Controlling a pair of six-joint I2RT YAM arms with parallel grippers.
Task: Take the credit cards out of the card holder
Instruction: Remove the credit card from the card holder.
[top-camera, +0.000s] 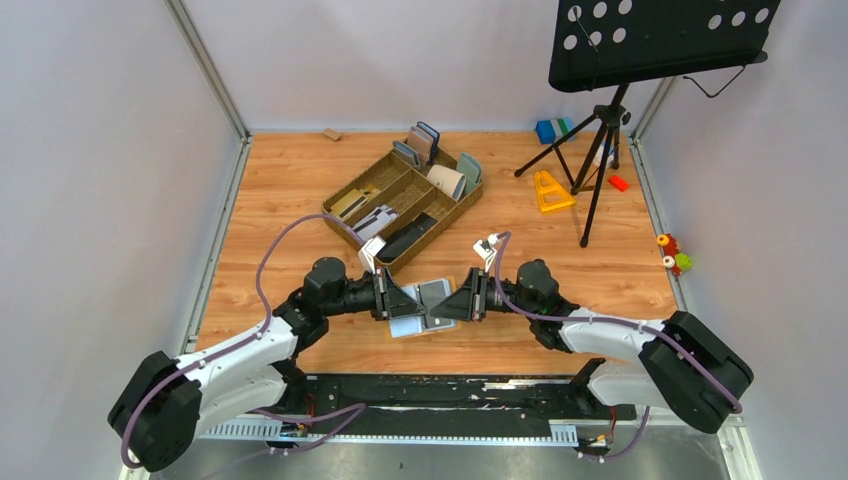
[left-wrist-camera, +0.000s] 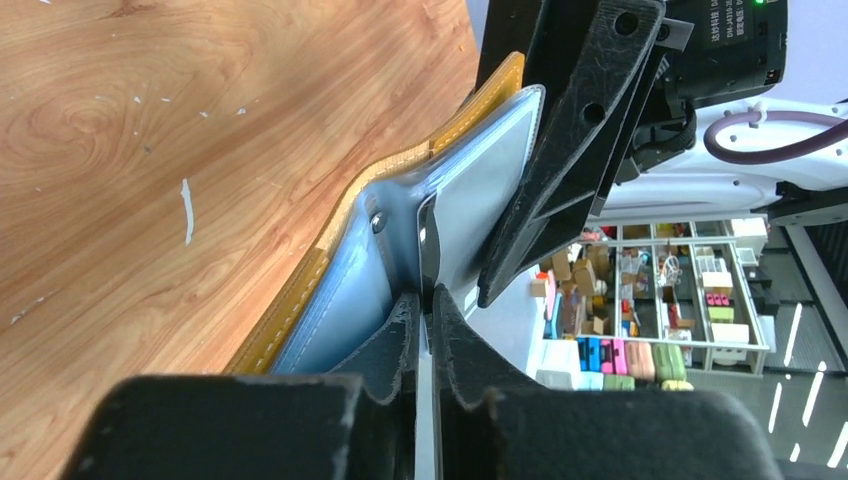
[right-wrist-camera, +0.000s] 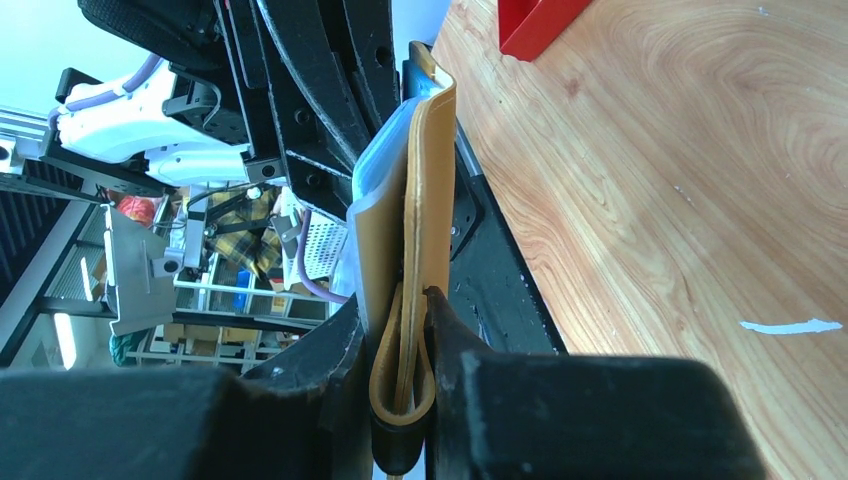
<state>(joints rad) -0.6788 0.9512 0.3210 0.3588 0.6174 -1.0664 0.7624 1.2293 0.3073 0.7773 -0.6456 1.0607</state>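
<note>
The mustard-yellow card holder (top-camera: 430, 293) is held between both grippers over the near middle of the table. My right gripper (right-wrist-camera: 400, 300) is shut on its folded yellow edge (right-wrist-camera: 425, 200); it also shows in the top view (top-camera: 452, 303). My left gripper (left-wrist-camera: 426, 295) is shut on the thin dark edge of a credit card (left-wrist-camera: 425, 420), which runs into the holder's grey-blue lining (left-wrist-camera: 340, 310). The holder's yellow stitched rim (left-wrist-camera: 400, 165) lies toward the wooden table. The left gripper also shows in the top view (top-camera: 403, 300). How far the card sits in its slot is hidden.
A brown organizer tray (top-camera: 352, 190) with upright wallets and a long black slab (top-camera: 405, 238) stands behind the grippers. A black music stand (top-camera: 600, 130), a yellow triangular piece (top-camera: 550, 190), small blocks and toys are at the back right. A red object (right-wrist-camera: 530, 20) lies near the right gripper.
</note>
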